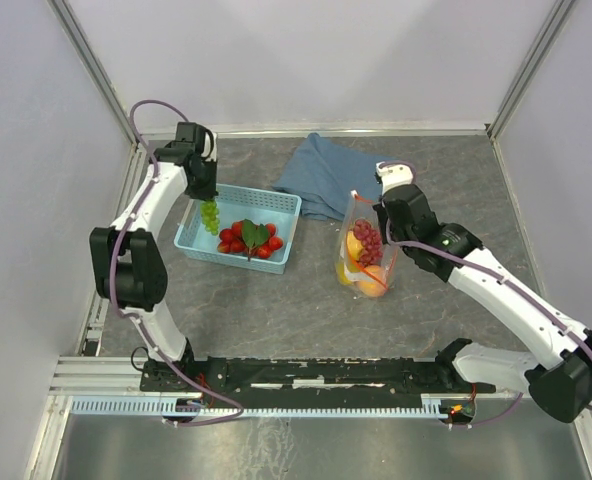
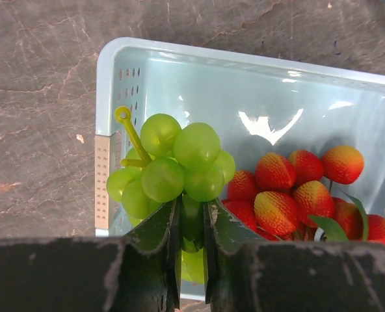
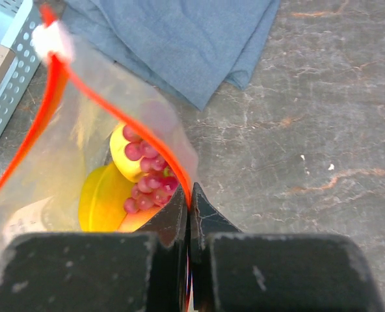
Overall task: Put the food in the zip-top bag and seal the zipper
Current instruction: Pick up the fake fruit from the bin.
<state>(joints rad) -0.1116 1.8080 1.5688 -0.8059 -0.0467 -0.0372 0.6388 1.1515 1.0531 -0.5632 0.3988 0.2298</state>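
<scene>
My left gripper [image 2: 191, 224] is shut on a bunch of green grapes [image 2: 173, 162] and holds it above the left end of the light blue basket [image 1: 201, 243]; in the top view the grapes [image 1: 210, 216] hang below the gripper [image 1: 203, 190]. Red lychees [image 2: 290, 188] with green leaves [image 1: 255, 235] lie in the basket. My right gripper [image 3: 190, 207] is shut on the red-orange zipper strip [image 3: 114, 107] of the clear zip-top bag [image 1: 363, 255], holding its mouth open and upright. Inside are dark red grapes [image 3: 147, 175], a yellow banana [image 3: 119, 153] and orange-yellow peaches [image 1: 361, 272]. The white slider [image 3: 51, 40] sits at the strip's far end.
A folded blue cloth [image 1: 321, 172] lies behind the bag, between it and the back wall. The basket's rim [image 2: 108, 97] is close to my left arm. The grey table [image 1: 276, 310] ends at a metal rail at the near edge.
</scene>
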